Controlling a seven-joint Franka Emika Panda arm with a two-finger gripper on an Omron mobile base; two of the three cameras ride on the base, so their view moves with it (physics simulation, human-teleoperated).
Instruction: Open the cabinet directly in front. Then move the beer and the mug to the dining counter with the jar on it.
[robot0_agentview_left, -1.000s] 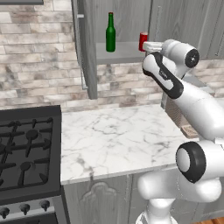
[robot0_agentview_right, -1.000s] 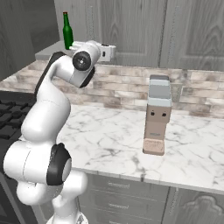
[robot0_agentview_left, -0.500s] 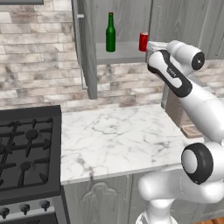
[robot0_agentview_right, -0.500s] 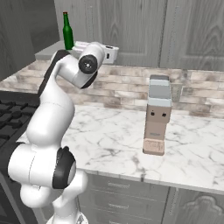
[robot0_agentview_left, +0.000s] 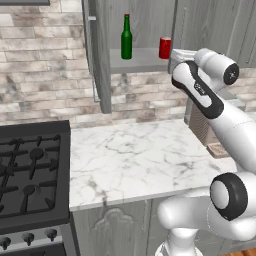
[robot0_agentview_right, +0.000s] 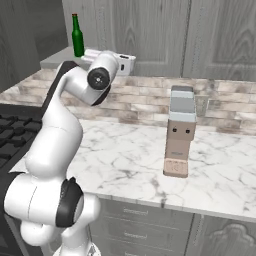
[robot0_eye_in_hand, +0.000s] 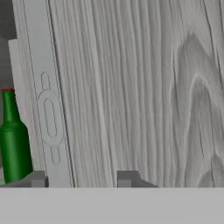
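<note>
Brick in grey and tan bands backs a white marble desk (robot0_agentview_left: 135, 160) with grey veining. Above it hangs one grey wood-grain cabinet (robot0_agentview_left: 100, 60), its left door swung open edge-on and its shelf bare to view. On that shelf stand two things: one beer (robot0_agentview_left: 126, 38), a slim green glass bottle with a long neck and red cap, and one mug (robot0_agentview_left: 164, 47), a short red cylinder, well apart from the bottle toward the right. One black stove (robot0_agentview_left: 30, 175) with iron grates adjoins the desk on the left. One boxy grey-and-tan block (robot0_agentview_right: 179, 132) stands upright on the marble near the wall.

At shelf height the white arm reaches up from outside the cabinet, and the tool (robot0_agentview_left: 172, 55) sits at the partly open right door; whether it touches it I cannot tell. In the hand view two dark fingertips (robot0_eye_in_hand: 127, 178) stand apart before the grained cabinet door with nothing visible between them, the beer at the left edge; whether the tool is released or clenching I cannot tell.
</note>
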